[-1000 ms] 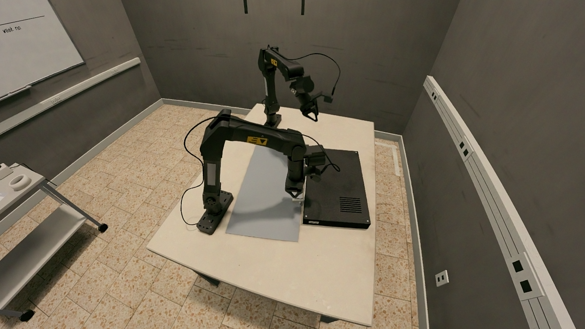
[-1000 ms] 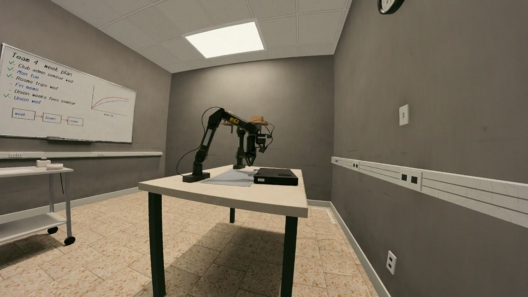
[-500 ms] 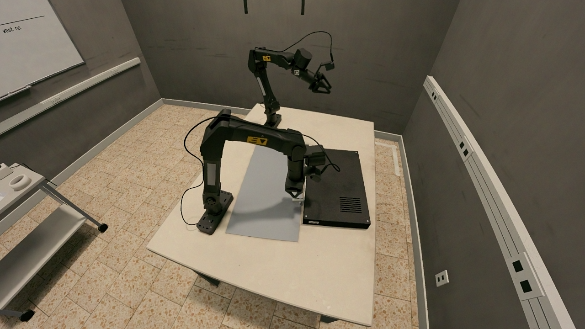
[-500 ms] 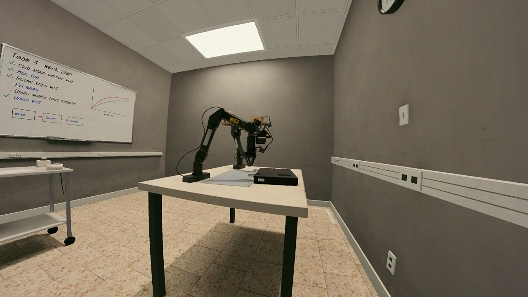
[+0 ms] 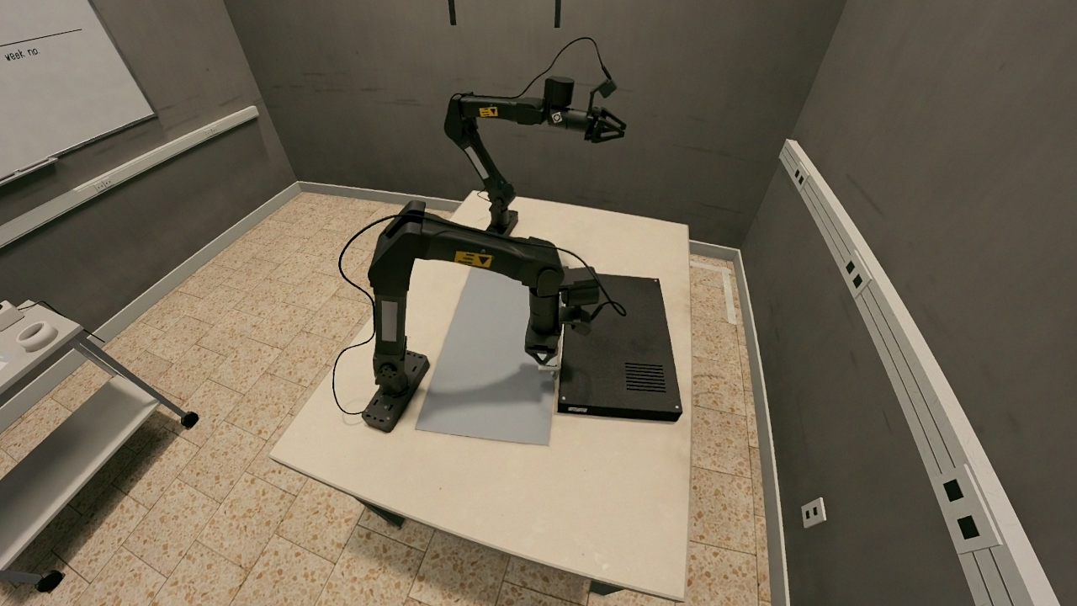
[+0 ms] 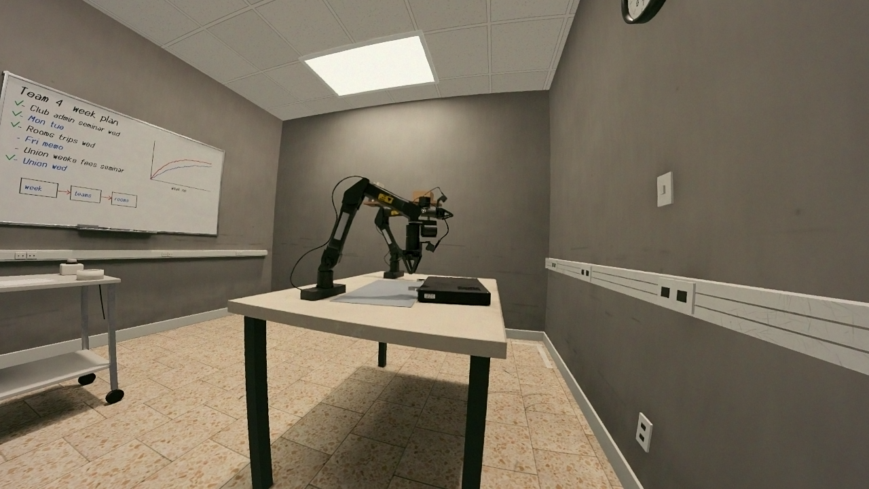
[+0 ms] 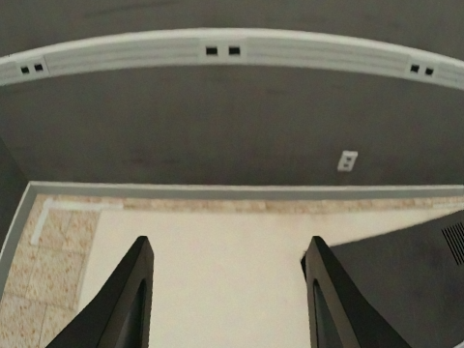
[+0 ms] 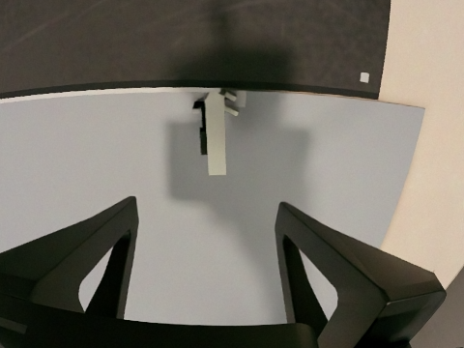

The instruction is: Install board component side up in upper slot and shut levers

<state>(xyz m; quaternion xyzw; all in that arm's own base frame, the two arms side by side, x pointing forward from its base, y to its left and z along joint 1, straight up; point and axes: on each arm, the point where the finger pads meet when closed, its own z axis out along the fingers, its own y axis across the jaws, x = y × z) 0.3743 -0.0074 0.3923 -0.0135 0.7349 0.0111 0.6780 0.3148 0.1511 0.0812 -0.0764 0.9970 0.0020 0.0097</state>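
The black enclosure [image 5: 617,346] stands flat on the bench, its front face along the grey mat [image 5: 489,358]. The board itself is hidden inside it. One white lever [image 8: 216,135] sticks straight out from the front face over the mat. I cannot see a second lever. My right gripper [image 5: 543,360] points down just above that lever, open and empty; in the right wrist view [image 8: 207,207] the lever lies beyond the fingertips. My left gripper [image 5: 606,126] [image 7: 229,246] is raised high above the bench's far side, open and empty, facing the wall.
The enclosure also shows in the exterior view [image 6: 453,291], close to the bench's right edge but still on it. The right arm's base [image 5: 395,391] stands left of the mat, the left arm's base [image 5: 501,218] at the far edge. A cart [image 5: 45,353] stands off the bench.
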